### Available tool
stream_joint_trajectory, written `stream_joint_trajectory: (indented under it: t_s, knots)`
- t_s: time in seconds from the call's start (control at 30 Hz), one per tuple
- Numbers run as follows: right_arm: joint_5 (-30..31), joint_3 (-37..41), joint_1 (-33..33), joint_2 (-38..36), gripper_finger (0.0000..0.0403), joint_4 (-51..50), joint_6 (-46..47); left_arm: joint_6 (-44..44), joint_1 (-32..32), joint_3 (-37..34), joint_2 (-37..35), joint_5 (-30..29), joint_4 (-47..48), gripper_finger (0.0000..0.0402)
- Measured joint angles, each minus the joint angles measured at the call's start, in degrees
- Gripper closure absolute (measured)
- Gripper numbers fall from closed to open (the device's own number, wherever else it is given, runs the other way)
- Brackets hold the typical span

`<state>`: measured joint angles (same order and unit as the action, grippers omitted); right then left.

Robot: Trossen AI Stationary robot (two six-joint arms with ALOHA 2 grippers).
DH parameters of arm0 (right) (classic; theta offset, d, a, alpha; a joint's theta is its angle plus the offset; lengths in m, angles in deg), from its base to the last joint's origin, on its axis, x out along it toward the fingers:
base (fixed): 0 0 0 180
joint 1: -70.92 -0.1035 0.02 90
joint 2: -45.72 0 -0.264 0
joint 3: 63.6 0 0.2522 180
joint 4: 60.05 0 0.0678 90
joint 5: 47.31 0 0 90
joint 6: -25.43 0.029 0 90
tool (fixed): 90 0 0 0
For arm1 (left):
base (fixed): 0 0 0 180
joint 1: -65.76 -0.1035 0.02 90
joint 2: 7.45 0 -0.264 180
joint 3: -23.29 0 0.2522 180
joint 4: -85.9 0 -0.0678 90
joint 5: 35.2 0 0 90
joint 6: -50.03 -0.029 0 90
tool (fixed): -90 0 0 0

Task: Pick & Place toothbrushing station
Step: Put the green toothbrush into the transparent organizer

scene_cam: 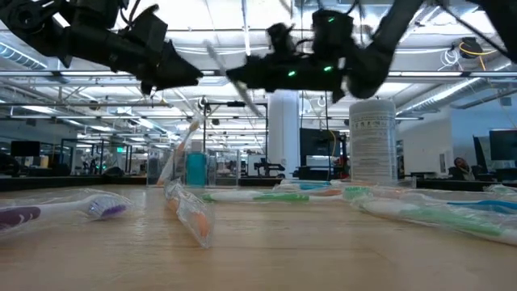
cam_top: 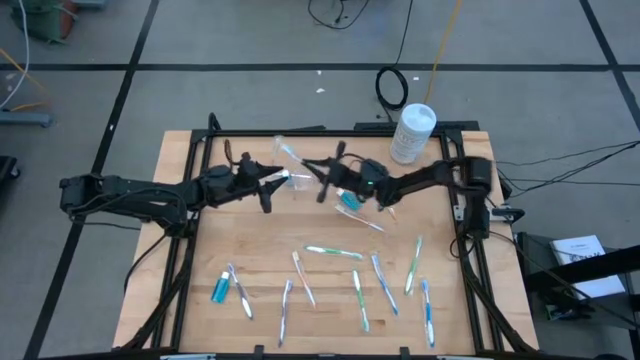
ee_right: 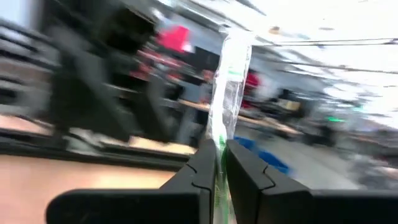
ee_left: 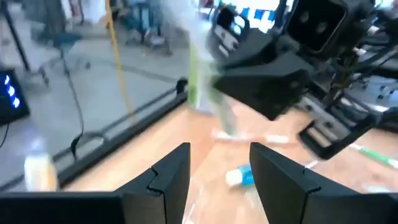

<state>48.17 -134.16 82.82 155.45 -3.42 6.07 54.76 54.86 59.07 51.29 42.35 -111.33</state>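
Right wrist view: we see the right gripper point(ee_right: 219, 163) pinched on a wrapped toothbrush point(ee_right: 229, 81), left gripper point(ee_left: 219, 171) open and empty nearby, station point(cam_top: 287, 152) at the table's far edge; thin grip risks slippage.
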Motion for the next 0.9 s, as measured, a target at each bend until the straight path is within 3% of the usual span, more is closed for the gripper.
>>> stream_joint_trajectory:
  t_s: [0.13, 0.2, 0.3, 0.5, 0.63, 0.77, 0.9]
  knots:
    - [-15.1, 8.6, 0.1, -7.2, 0.0385, 0.0, 7.7, -4.0, 0.0, 0.0, 0.9, 10.4, -8.2, 0.0229]
    - [-17.3, 12.0, -0.5, -9.9, 0.0385, 0.0, 10.7, -3.8, 0.1, 0.0, 3.1, 15.5, -13.3, 0.0229]
    - [-17.5, 15.4, -1.3, -12.9, 0.0385, 0.2, 11.9, -2.1, 0.2, 1.1, 6.7, 21.0, -17.0, 0.0226]
    - [-17.6, 16.8, -3.8, -14.9, 0.0385, 0.1, 11.2, -0.1, 0.2, 8.9, 17.0, 20.5, -13.6, 0.0183]
    - [-18.0, 16.9, -4.5, -14.9, 0.0385, -0.6, 10.9, -3.3, 1.2, 14.9, 22.1, 25.5, -13.4, 0.0155]
    - [-16.4, 16.9, -4.1, -14.9, 0.0387, -0.3, 8.8, -6.8, 2.2, 17.8, 23.6, 29.7, -12.5, 0.0145]
    - [-15.6, 17.5, -3.7, -16.5, 0.0387, -0.3, 7.1, -7.0, 2.2, 18.0, 23.6, 27.8, -9.7, 0.0152]
